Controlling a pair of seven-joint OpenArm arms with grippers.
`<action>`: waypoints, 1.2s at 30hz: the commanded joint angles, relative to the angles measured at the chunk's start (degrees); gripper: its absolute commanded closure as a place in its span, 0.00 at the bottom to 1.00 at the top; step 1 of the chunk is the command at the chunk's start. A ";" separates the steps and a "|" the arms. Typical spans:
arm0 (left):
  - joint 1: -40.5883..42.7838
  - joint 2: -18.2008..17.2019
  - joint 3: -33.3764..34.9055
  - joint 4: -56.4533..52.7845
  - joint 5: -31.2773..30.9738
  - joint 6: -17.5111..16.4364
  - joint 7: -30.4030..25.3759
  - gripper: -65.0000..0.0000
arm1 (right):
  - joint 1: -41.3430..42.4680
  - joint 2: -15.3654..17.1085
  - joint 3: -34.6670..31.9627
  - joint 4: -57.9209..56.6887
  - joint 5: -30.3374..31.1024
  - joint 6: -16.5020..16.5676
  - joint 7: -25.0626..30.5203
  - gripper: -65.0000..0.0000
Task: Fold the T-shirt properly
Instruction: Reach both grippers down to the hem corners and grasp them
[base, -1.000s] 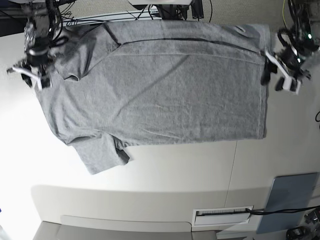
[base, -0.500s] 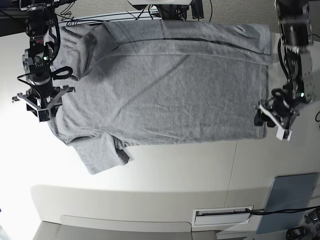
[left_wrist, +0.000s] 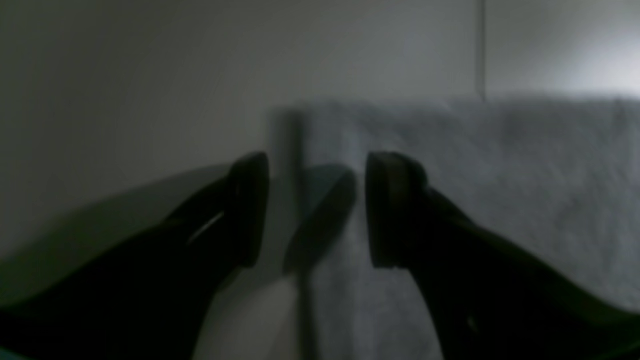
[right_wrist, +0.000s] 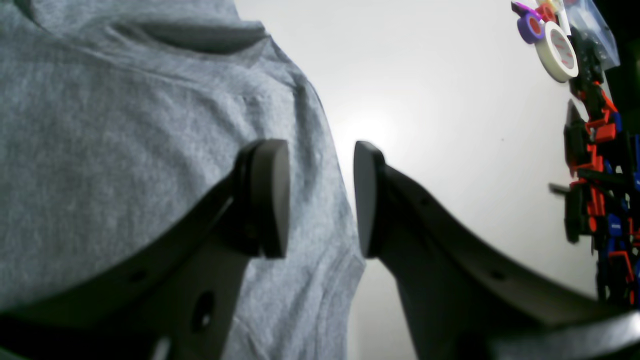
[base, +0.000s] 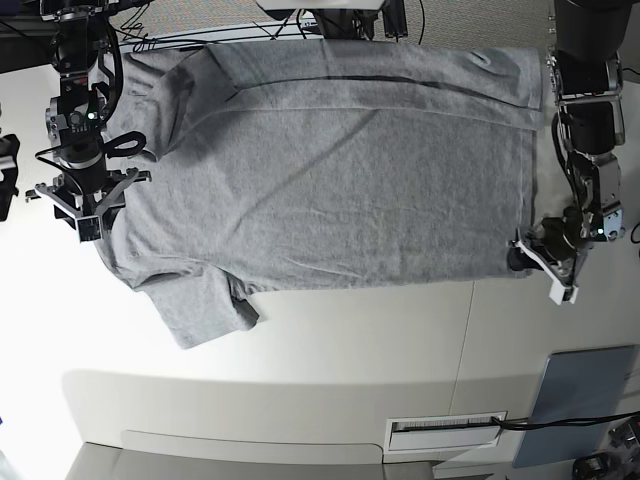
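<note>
The heather-grey T-shirt (base: 330, 170) lies spread flat on the white table, plain side up, with one sleeve (base: 205, 310) at the lower left. My left gripper (base: 538, 268) is open at the shirt's lower right hem corner. In the left wrist view it (left_wrist: 315, 210) straddles the shirt's edge (left_wrist: 475, 190), one finger over cloth, the other over bare table. My right gripper (base: 88, 215) is open at the shirt's left edge near the shoulder. In the right wrist view it (right_wrist: 320, 197) stands over the edge of the cloth (right_wrist: 125, 125). Neither holds anything.
A blue-grey flat pad (base: 582, 400) lies at the lower right beside a white slotted plate (base: 445, 432). Cables (base: 200, 35) run along the table's far edge. Tape rolls (right_wrist: 555, 45) and red and blue parts (right_wrist: 600, 150) sit past the shirt.
Both grippers moved down the image along the shirt's side edges. The left went from the upper right corner to the lower hem corner. The shirt has not moved.
</note>
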 joint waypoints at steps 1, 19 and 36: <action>-1.36 -0.44 -0.26 -0.02 -0.20 0.02 -0.11 0.51 | 0.48 0.85 0.44 0.98 -0.46 -0.50 1.05 0.67; -1.25 1.25 -0.26 -0.59 -0.20 -4.39 1.01 1.00 | 12.46 0.81 -0.42 -7.34 3.58 11.06 1.99 0.41; -1.25 1.27 -0.26 -0.59 -0.17 -6.05 0.98 1.00 | 51.36 -4.07 -14.32 -55.39 10.34 15.37 -5.03 0.41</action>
